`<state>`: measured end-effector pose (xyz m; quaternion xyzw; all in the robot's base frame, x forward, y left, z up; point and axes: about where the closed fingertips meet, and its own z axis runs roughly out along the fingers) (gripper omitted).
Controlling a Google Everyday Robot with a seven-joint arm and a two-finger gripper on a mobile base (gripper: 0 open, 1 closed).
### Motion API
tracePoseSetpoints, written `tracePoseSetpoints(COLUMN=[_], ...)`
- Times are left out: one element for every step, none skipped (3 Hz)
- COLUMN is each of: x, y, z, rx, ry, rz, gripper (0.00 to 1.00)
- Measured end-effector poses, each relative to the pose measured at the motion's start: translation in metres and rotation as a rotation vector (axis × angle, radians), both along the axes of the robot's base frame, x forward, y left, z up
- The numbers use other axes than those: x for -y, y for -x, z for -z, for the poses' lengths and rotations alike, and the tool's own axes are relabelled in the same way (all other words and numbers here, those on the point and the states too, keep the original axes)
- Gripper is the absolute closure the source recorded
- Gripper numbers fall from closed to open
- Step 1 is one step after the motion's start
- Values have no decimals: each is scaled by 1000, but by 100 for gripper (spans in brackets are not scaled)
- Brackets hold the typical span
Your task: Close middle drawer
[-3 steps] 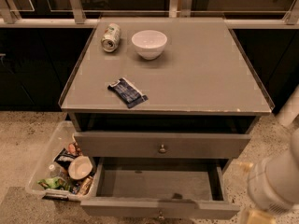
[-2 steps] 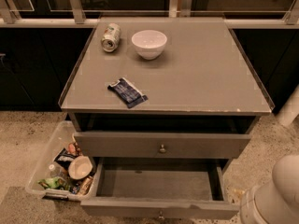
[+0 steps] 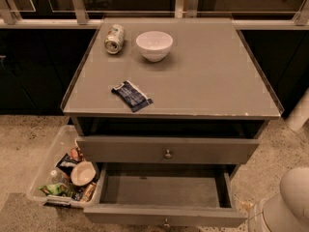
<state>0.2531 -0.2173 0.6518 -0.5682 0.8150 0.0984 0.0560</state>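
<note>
The middle drawer (image 3: 164, 215) is pulled far out at the bottom of the view. It is wide, shallow and grey, its inside (image 3: 161, 190) is empty, and its small brass knob (image 3: 165, 222) is at the frame's lower edge. The uppermost drawer (image 3: 166, 150) above it stands slightly out, with a knob at its centre. The lowest drawer is hidden. My gripper is out of view; only a white part of my arm (image 3: 289, 202) shows at the bottom right corner, right of the open drawer's front.
On the cabinet top (image 3: 207, 76) lie a can on its side (image 3: 115, 38), a white bowl (image 3: 154, 45) and a dark blue snack packet (image 3: 132, 95). A clear bin of snacks (image 3: 67, 173) stands on the floor left of the drawers. A window rail runs behind.
My white arm has sunk toward the bottom right corner and shows less. The drawers and the things on top have not moved.
</note>
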Motion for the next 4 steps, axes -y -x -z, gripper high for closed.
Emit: tracePoseSetpoints(x=[-1,-7,-10,-10], y=[31,89,98,98], z=[42,112,123,122], rx=[-60,-190,-217,-216], ry=[19,-14,-32,-30], rz=[24,66,67,67], gripper=[0,0,0,0])
